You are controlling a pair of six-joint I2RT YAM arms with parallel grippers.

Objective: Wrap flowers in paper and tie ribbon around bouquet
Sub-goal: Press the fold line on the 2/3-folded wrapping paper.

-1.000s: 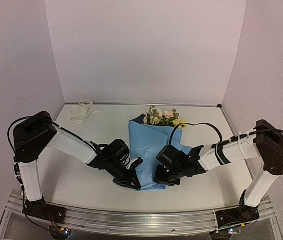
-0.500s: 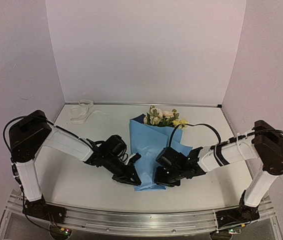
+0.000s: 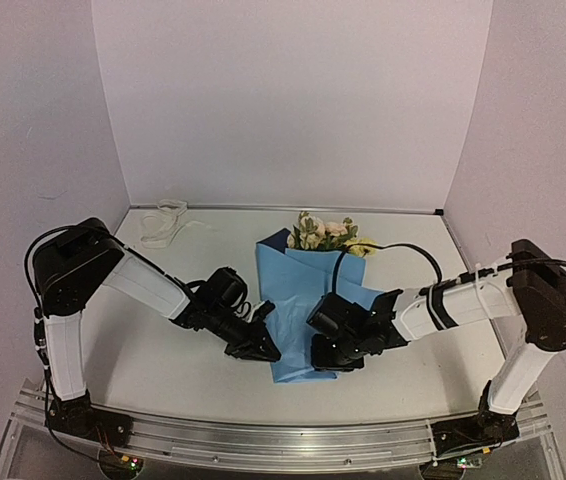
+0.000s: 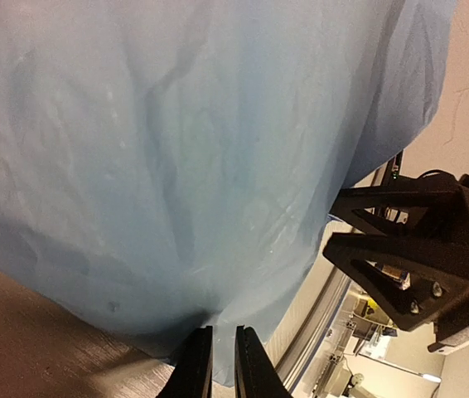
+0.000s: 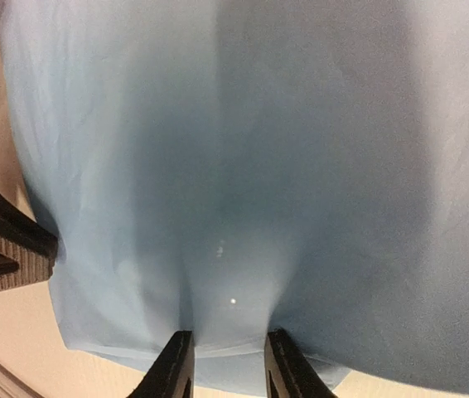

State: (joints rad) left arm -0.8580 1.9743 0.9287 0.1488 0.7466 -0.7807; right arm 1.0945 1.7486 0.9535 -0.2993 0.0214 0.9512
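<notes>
Blue creased paper sheet point(image 3: 298, 300) is folded round the pink-and-cream fake flowers point(image 3: 325, 233), so you're mid-wrap. Left gripper point(image 4: 218, 365), nearly closed, pinches its near edge; right gripper point(image 5: 224, 369) straddles that edge half-open, can't tell if it grips. Next you'd tighten the roll; off-white ribbon point(image 3: 163, 222) lies well beyond the left fingers

Landmark: creased light blue paper sheet point(image 3: 303, 290). Near end blocked by left pincer point(image 3: 263, 352) and right pincer point(image 3: 325, 360). White worktop point(image 3: 213, 265) open either side; bunched off-white ribbon point(image 3: 161, 222) far-left.
</notes>
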